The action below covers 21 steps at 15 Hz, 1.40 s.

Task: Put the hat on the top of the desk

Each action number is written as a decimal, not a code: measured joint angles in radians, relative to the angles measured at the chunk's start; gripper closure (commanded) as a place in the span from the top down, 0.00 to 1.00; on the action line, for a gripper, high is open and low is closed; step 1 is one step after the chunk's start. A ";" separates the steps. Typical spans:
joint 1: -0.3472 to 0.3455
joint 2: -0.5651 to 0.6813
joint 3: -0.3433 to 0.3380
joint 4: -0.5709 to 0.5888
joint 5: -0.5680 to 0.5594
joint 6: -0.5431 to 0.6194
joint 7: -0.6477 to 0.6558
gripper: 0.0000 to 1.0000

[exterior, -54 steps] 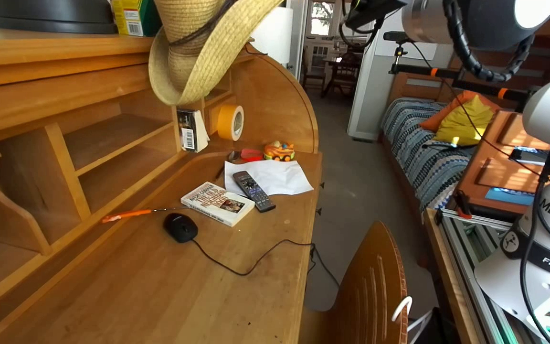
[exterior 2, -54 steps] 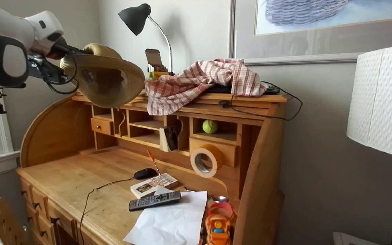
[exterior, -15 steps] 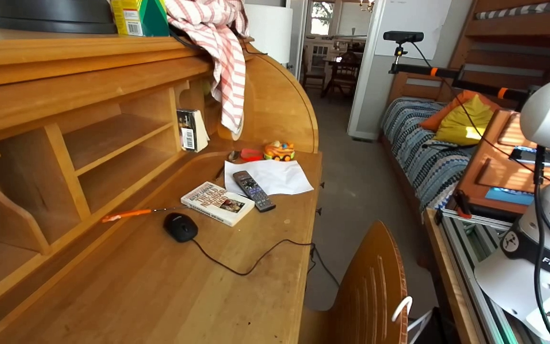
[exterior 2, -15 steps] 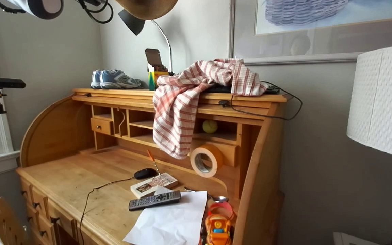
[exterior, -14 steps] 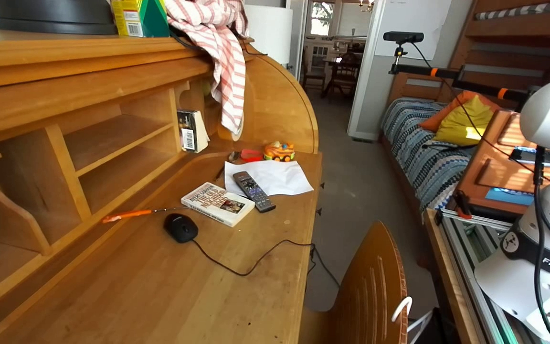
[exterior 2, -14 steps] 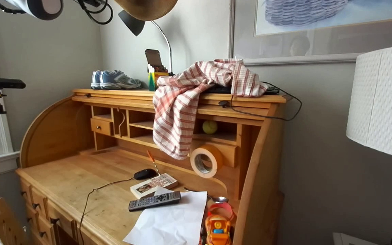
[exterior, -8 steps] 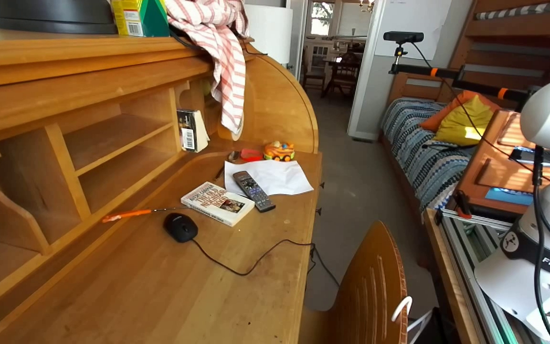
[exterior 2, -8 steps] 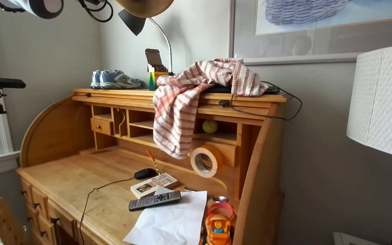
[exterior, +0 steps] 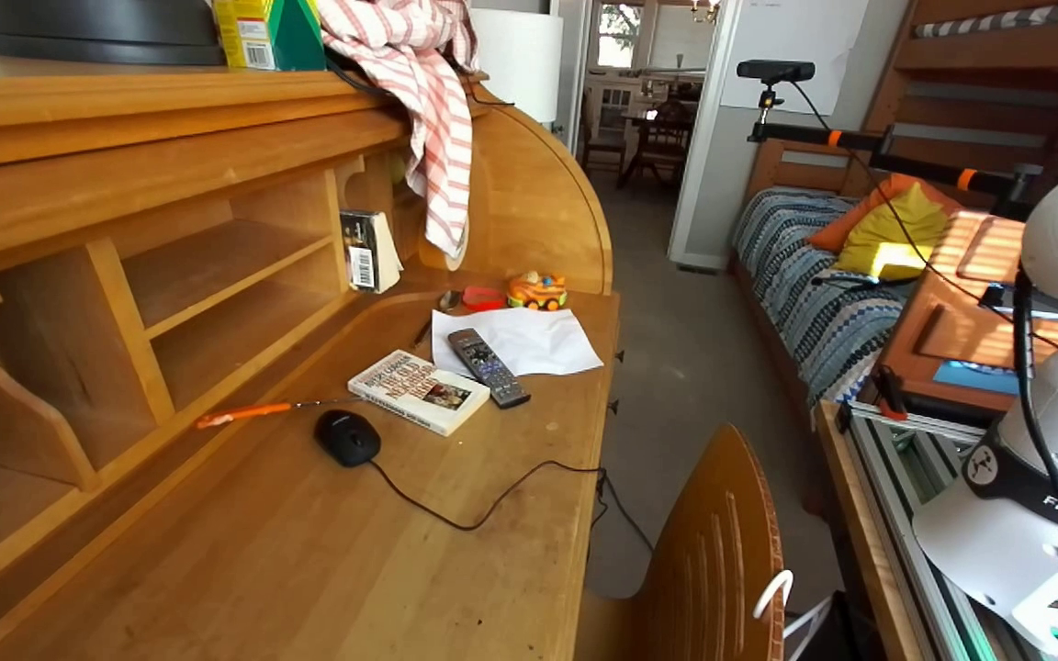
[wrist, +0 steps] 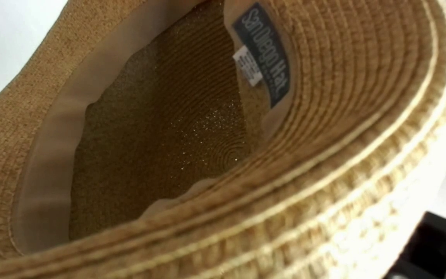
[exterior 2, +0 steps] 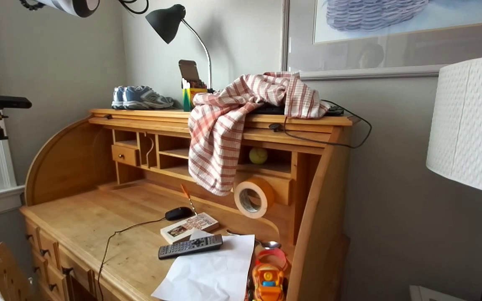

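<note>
The tan straw hat [wrist: 343,186] fills most of the wrist view, its lined inside and label facing the camera. It is out of view in both exterior views. A dark part of my gripper [wrist: 436,246] shows at the lower right of the wrist view, against the brim. Its fingertips are hidden behind the hat, which has stayed with it while raised, so it is shut on the hat. The honey-coloured desk [exterior 2: 98,225] also shows in an exterior view [exterior: 327,569]. Its raised top [exterior 2: 103,113] carries shoes, a crayon box and the red-and-white checked cloth [exterior 2: 220,142].
Shoes [exterior 2: 140,98], a crayon box [exterior 2: 195,96] and a dark lamp [exterior 2: 166,24] stand along the desk's top. The cloth hangs over its front edge. A tape roll [exterior 2: 252,197], book [exterior: 421,392], remote [exterior: 489,367] and mouse [exterior: 347,438] are lower. A chair [exterior: 722,551] stands in front.
The hat and gripper have risen from in front of the desk's upper part and out of both exterior views. The cloth's front end has dropped lower over the cubbyholes.
</note>
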<state>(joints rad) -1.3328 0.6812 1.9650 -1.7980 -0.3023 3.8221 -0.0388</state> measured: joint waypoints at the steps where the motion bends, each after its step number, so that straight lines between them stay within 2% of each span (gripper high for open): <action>1: 0.076 0.000 -0.042 0.043 -0.002 -0.006 0.009 0.02; 6: 0.426 -0.005 -0.251 0.294 -0.002 -0.092 0.057 0.02; 10: 0.625 -0.007 -0.398 0.507 0.005 -0.168 0.116 0.02; 12: 0.688 0.003 -0.435 0.586 0.048 -0.228 0.121 0.02; 15: 0.745 0.011 -0.468 0.665 0.152 -0.351 0.122 0.02; 18: 0.776 0.010 -0.510 0.707 0.230 -0.469 0.134 0.02; 21: 0.796 0.009 -0.546 0.730 0.281 -0.536 0.166 0.02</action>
<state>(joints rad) -0.5370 0.6901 1.4186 -1.0684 -0.0209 3.2857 0.1273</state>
